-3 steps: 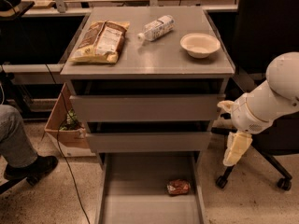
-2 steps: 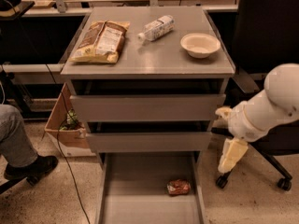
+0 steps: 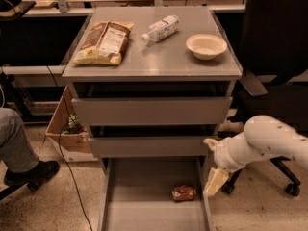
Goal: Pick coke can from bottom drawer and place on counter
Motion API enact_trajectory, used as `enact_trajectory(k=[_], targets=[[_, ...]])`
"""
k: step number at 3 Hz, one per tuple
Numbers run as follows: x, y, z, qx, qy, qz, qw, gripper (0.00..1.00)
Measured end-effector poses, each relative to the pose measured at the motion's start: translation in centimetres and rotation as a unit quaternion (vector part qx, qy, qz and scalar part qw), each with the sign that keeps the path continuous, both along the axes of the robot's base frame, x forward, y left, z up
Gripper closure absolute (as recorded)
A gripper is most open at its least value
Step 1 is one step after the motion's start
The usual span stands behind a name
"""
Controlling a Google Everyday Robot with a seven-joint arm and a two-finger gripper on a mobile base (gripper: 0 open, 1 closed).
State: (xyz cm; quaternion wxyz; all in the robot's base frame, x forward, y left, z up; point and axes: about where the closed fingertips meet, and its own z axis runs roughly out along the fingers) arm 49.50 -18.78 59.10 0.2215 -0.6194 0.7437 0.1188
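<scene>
Camera view. You have the bottom drawer [image 3: 139,196] pulled out, and its front end is cut off by the lower edge. The can [image 3: 184,192] sits on the drawer floor near the right wall. It is a small reddish shape, and you cannot tell whether it is upright or on its side. The gripper [image 3: 215,181] hangs pointing down just right of the can, level with the drawer's right wall and not touching the can. Whether it is over the drawer or outside the wall is unclear. Grip state: open, and nothing shows in its hold. The arm [image 3: 262,141] runs off the right edge.

The two upper drawers are nearly closed, with dark gaps above them hiding what is inside.

Against the earlier pictures, the gripper has come down and leftward, closer to the can. The can has not moved, and the counter [image 3: 159,61] items are unchanged.

On the counter are a chip bag [image 3: 103,42] at left, a bottle [image 3: 160,28] lying on its side, and a bowl [image 3: 206,45] at right. The bag has a pale panel and the bottle a white label, but no writing is legible on either or on the can.

At left, a leg [image 3: 14,143] and a box [image 3: 65,129] are partly cut off.
</scene>
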Motion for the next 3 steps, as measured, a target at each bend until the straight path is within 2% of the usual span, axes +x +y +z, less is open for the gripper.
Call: enact_trajectory(k=[1,2,3], targets=[[1.1,1.8,-7.5,0.017,0.002,0.013,0.9998,0.00],[1.9,4.0,-15.6,0.028,0.013,0.011,0.9995,0.00],[1.9,4.0,-15.6,0.028,0.013,0.011,0.9995,0.00]])
